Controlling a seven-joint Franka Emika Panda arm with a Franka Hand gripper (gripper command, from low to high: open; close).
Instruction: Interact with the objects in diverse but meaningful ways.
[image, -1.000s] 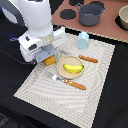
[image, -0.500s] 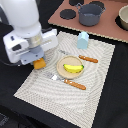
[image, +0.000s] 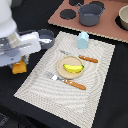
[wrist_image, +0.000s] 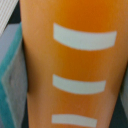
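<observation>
Holding an orange block (wrist_image: 70, 65) is what I judge the gripper (image: 20, 64) to be doing: the wrist view is filled with orange crossed by pale bars, and in the exterior view an orange lump peeks out under the white arm. The fingers are clamped around it. The block hangs off the placemat (image: 95, 95) above the dark table, at about nine o'clock from the plate (image: 60, 74).

On that plate lies the banana (image: 73, 68). A knife (image: 88, 59) rests at two o'clock from it and a fork (image: 67, 81) at six. The blue carton (image: 83, 39) stands at twelve o'clock, and farther on the grey pot (image: 90, 14) sits on the brown board (image: 107, 31).

To do this step well I would lift further straight up first, confirm the block still rides with the arm, then carry it high over the fork toward the plate or pot, moving slowly, because the arm blocks my exterior sight of the grasp.
</observation>
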